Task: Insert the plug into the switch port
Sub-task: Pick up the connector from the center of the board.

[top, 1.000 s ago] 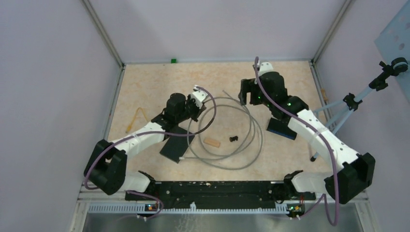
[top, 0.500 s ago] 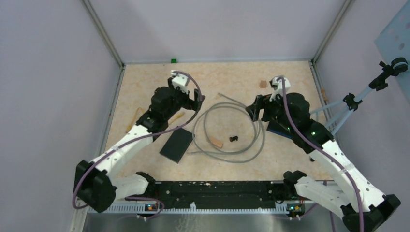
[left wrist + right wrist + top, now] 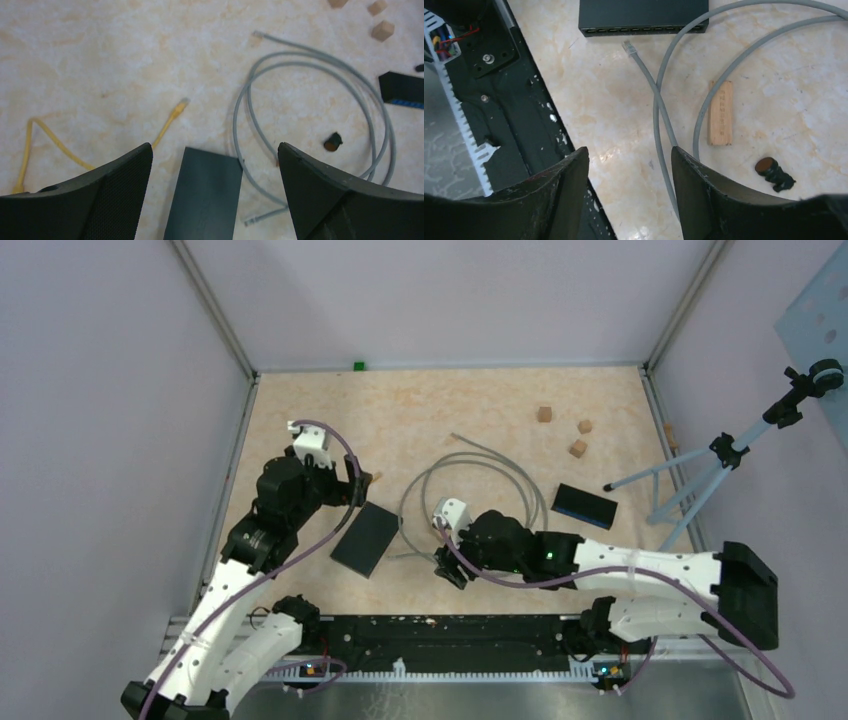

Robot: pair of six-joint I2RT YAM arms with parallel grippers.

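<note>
The switch [image 3: 365, 538] is a flat black box lying left of centre; its row of ports [image 3: 644, 30] faces mostly to the right. A grey cable [image 3: 480, 500] lies coiled to its right. Its clear plug [image 3: 628, 47] rests on the table just in front of the ports, apart from them. My left gripper [image 3: 348, 486] hovers open over the switch's [image 3: 205, 195] far end, holding nothing. My right gripper [image 3: 445, 568] hangs open low near the front rail, a little to the right of the plug. The cable [image 3: 664, 120] runs past its right finger [image 3: 704, 195], with bare table between the fingers.
A wooden block [image 3: 720, 114] and a small black part [image 3: 774, 172] lie inside the coil. A yellow cable [image 3: 170, 120] lies left of the switch. A black-and-blue box [image 3: 585, 505], three wooden cubes [image 3: 577, 448] and a tripod [image 3: 700, 480] stand at the right. The black base rail [image 3: 499, 100] borders the near edge.
The left gripper has opened and drawn back toward the near left. The right arm has swung from the back right to the near middle beside the plug, its jaws narrowing somewhat.
</note>
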